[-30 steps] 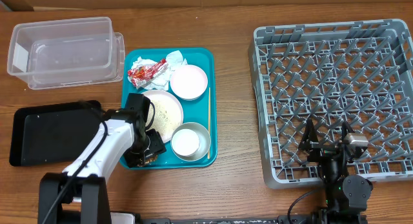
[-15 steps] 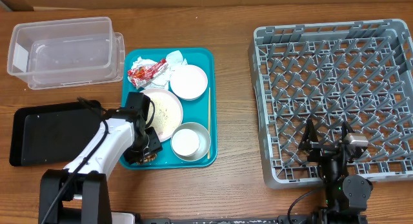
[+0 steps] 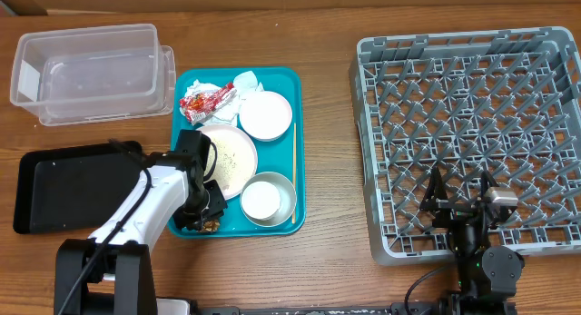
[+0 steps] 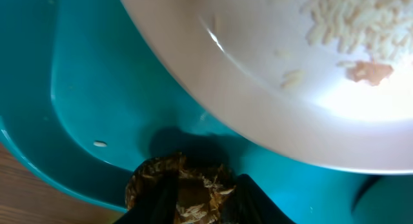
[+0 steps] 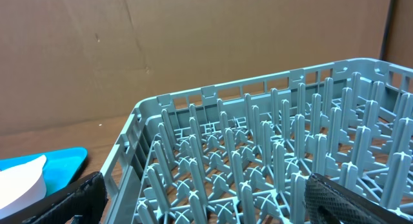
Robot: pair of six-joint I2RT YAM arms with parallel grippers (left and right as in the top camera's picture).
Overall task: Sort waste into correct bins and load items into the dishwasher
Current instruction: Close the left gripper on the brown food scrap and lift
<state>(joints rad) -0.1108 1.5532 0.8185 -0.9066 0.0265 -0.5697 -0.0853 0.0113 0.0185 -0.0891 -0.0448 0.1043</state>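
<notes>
My left gripper [image 3: 205, 215] is low in the front left corner of the teal serving tray [image 3: 298, 183], closing on a brown crumbly food clump [image 4: 184, 185]. Right beside it is the white plate [image 3: 229, 159] with loose rice [image 4: 348, 24]. A white bowl [image 3: 265, 115], a steel-sided bowl [image 3: 268, 199], a chopstick [image 3: 293, 156], a red-and-white wrapper [image 3: 204, 99] and a napkin [image 3: 247, 82] also lie on that tray. The clear tub [image 3: 91, 70] and the black tray [image 3: 73, 183] are to the left. My right gripper [image 3: 458, 201] is open over the front of the grey dish rack [image 3: 472, 124].
The dish rack's upright pegs [image 5: 258, 166] fill the right wrist view between the open fingers [image 5: 206, 208]. The tray's edge [image 5: 39, 166] shows at its left. Bare wooden table [image 3: 331, 152] lies between tray and rack.
My left gripper has closed further in the tray's front left corner, staying around the brown clump. The right arm has not moved.
</notes>
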